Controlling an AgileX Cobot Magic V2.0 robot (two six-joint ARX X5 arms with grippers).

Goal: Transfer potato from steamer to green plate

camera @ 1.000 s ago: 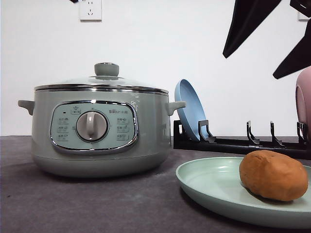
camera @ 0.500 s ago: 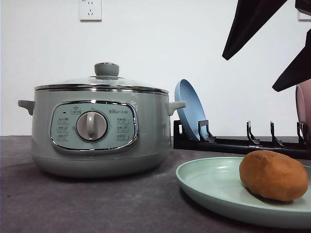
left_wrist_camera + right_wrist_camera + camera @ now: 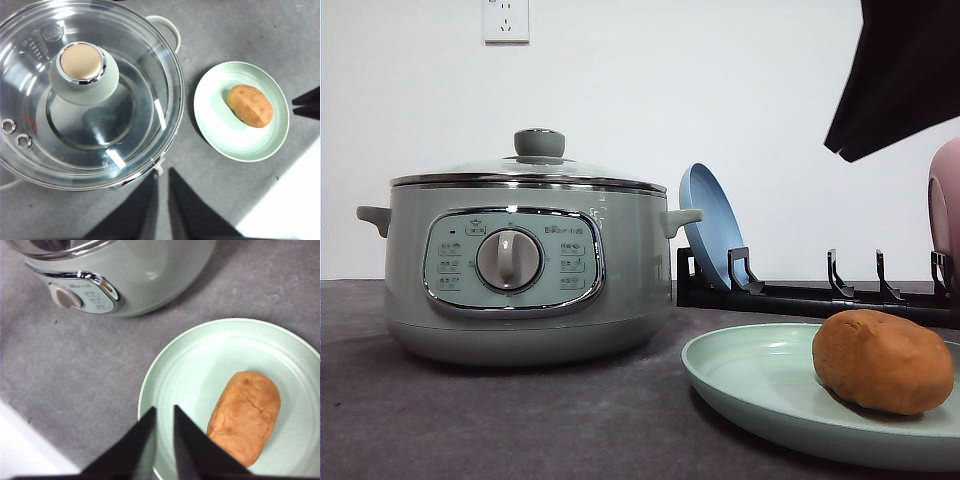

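Right gripper (image 3: 164, 440), fingers now nearly together and empty, hovers clear; smooth orange-brown potato (image 3: 245, 416) rests on pale mint-green plate (image 3: 200, 360), so transfer looks complete.

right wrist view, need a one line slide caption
Potato lying on the green plate, steamer beside it, closed right gripper above.

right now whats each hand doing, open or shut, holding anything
Left hand: fingers nearly together, holding nothing, above the table beside the steamer.
Right hand: fingers nearly together, holding nothing, over the green plate next to the potato.
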